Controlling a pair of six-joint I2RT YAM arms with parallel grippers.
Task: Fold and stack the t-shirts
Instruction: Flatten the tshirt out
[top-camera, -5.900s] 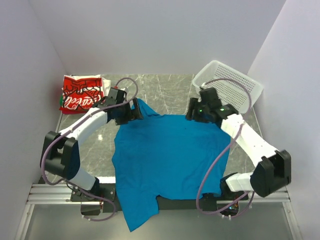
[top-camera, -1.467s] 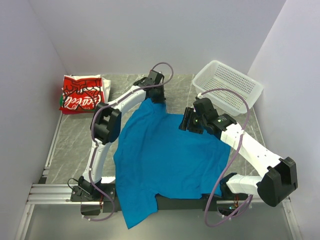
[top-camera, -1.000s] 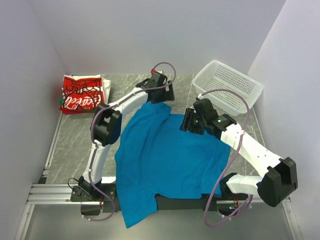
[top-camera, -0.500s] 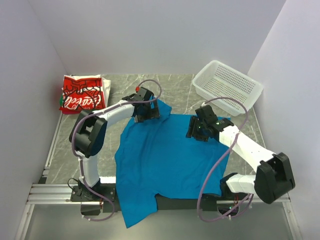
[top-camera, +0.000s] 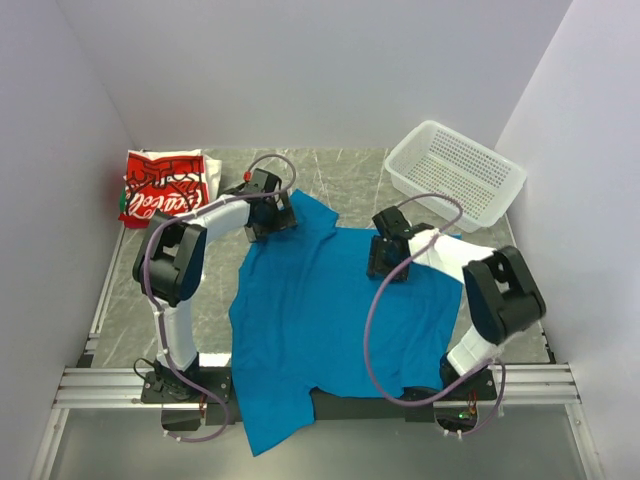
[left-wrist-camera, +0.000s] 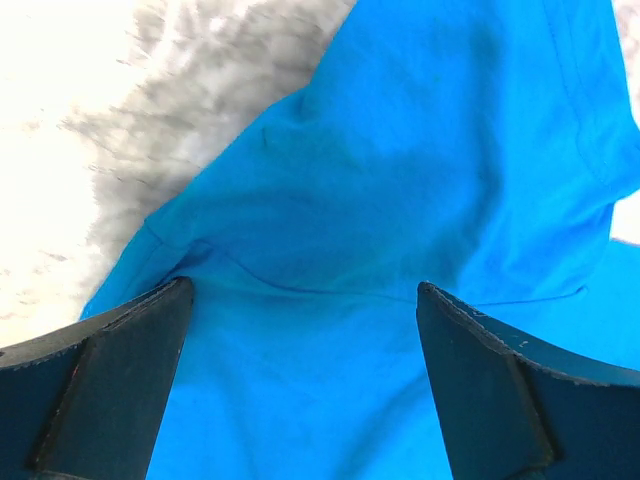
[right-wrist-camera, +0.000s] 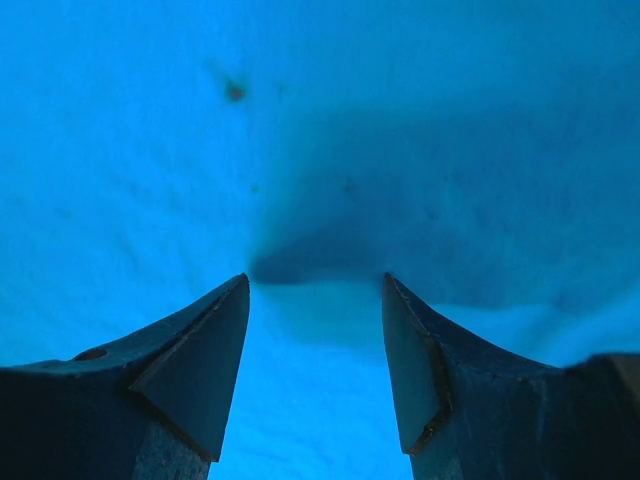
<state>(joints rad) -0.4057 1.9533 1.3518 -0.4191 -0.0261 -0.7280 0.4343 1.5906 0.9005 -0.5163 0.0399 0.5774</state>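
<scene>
Grey marble tabletop (top-camera: 340, 175): plain bright-blue cotton t-shirt (top-camera: 320, 310), spread. Left gripper (top-camera: 268, 215) at eleven o'clock, jaws wide, empty; right gripper (top-camera: 385, 258) at one o'clock, parted, empty. Advice: pinch both shoulders evenly.

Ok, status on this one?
Left claw open, right claw open, both over blue t-shirt. Shirt spread, unfolded. Red-and-white t-shirt folded, far left. Nothing blocking.

Spread t-shirt (top-camera: 330, 320) fills the frame's centre on the table (top-camera: 345, 180), sleeve spilling over the lower edge; folded t-shirt (top-camera: 160, 188) upper left, basket (top-camera: 455, 170) upper right.
</scene>
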